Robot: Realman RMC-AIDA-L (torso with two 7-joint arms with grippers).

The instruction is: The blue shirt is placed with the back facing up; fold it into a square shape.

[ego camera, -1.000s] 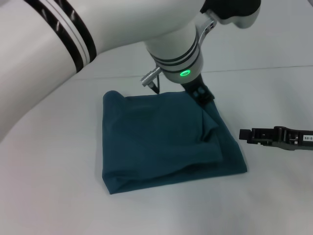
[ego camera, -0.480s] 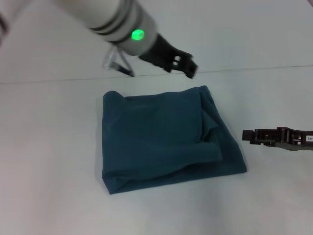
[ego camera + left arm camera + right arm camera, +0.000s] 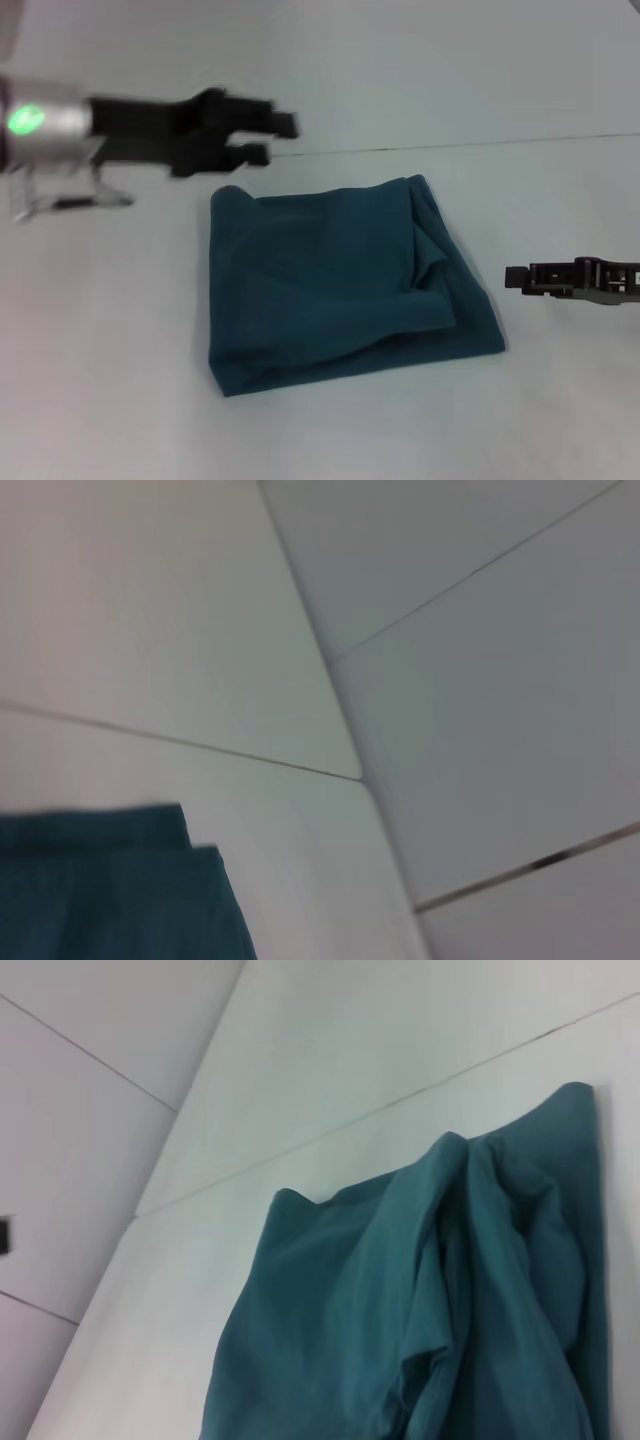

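The blue shirt (image 3: 330, 285) lies folded into a rough rectangle in the middle of the white table, with a loose fold bunched along its right side. My left gripper (image 3: 268, 137) hovers off the shirt's far left corner, pointing right, open with nothing between its fingers. Off the shirt's right edge, my right gripper (image 3: 520, 277) is held low over the table and points at the cloth without touching it. A corner of the shirt (image 3: 100, 895) shows in the left wrist view. The right wrist view looks along the rumpled folds of the shirt (image 3: 450, 1300).
The white table (image 3: 110, 400) spreads around the shirt on all sides. A thin seam line (image 3: 480, 144) runs across the surface just beyond the shirt. Tiled wall panels (image 3: 480, 680) stand behind the table.
My left arm has let go at the shirt's far right corner and swung up and away to the left. My right gripper has drawn back slightly to the right. The shirt stays put.
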